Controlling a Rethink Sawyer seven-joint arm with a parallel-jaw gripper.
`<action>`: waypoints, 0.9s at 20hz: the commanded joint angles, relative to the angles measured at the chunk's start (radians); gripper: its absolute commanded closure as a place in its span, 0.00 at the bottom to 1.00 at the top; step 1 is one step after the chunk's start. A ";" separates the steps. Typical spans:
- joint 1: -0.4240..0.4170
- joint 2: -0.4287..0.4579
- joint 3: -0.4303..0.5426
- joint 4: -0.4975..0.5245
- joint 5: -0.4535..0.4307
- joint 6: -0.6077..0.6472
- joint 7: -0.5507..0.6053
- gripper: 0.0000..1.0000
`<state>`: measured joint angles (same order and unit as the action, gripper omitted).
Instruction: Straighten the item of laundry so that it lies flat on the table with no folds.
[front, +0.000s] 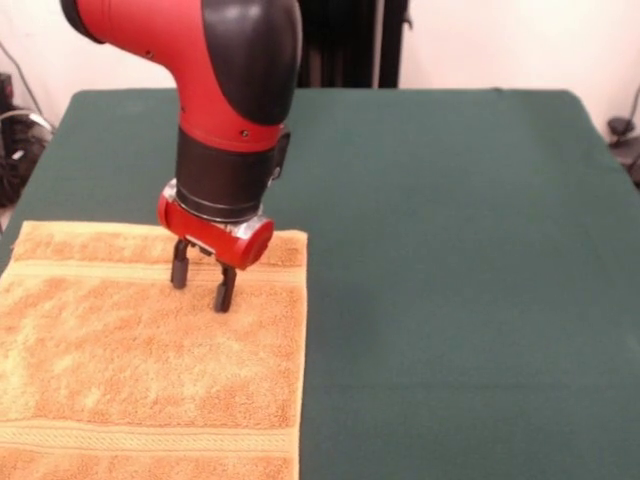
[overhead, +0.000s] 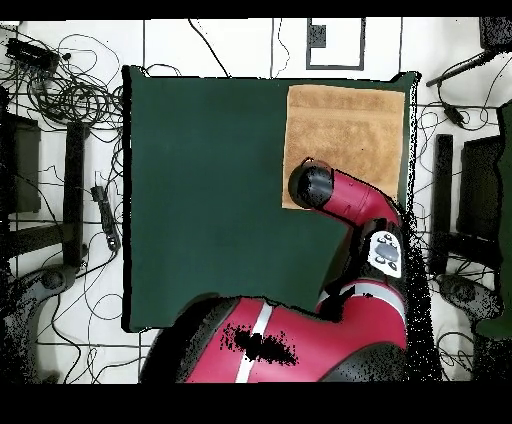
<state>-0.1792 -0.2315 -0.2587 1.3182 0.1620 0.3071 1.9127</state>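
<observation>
Already the job looks all but finished: on the green table (front: 450, 250), the orange towel (front: 130, 370) lies spread near one corner with no folds showing, while the gripper (front: 201, 282), jaws spread and empty, hovers at its far band.

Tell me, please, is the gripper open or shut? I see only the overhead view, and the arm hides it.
Observer: Open. In the front view the gripper points down, its fingers apart with nothing between them.
Operator: Does it touch the towel?
Observer: The fingertips stand at the towel surface, by the woven band near its robot-side edge. I cannot tell if they touch it or stop just above.
Operator: Are there folds under the arm?
Observer: None shows around the gripper; the cloth lies flat there.
</observation>
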 joint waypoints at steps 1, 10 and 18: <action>0.122 0.095 0.103 0.172 0.080 -0.006 0.305 0.00; 0.175 0.092 0.073 0.240 0.112 -0.062 0.297 0.00; 0.169 0.083 0.091 0.259 0.152 -0.080 0.269 0.00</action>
<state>-0.0686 -0.2302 -0.3010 1.4000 0.2628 0.1862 1.9127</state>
